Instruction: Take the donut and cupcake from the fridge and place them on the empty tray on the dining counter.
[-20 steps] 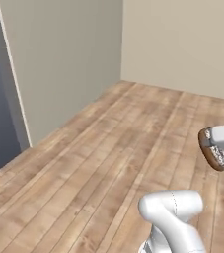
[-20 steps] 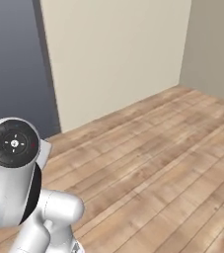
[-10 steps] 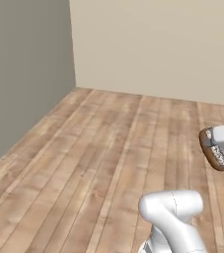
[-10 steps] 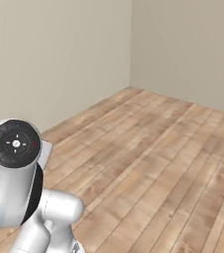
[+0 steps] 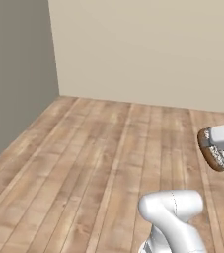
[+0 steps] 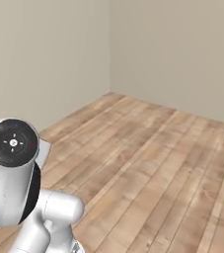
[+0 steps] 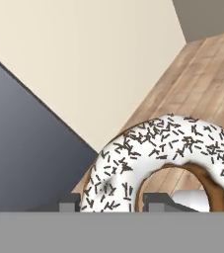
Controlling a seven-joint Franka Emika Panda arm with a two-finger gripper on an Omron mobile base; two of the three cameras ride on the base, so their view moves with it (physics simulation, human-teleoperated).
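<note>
Here the gripper (image 7: 111, 203) was clamped on the donut (image 7: 165, 165), with one dark finger tip (image 7: 70, 202) outside the ring and the other inside the hole. In the hand view the donut stood close before the camera, and its upper face was white with many small dark sprinkles, while the inner edge of the hole looked brown. Behind it there was a cream wall (image 7: 89, 59), a dark grey surface (image 7: 24, 148) and a piece of wooden floor (image 7: 202, 84).

In the left base view the donut (image 5: 213, 154) hung at the right edge, held up in the air above the wooden floor (image 5: 98, 163), at the end of the white hand. It was seen almost from the side there, brown with a speckled rim. The room around was bare, with beige walls (image 5: 148, 49) meeting in a corner. In the right base view the arm's white joint with a dark round cap (image 6: 12, 143) stood at the lower left, above the same floor (image 6: 153, 168).
</note>
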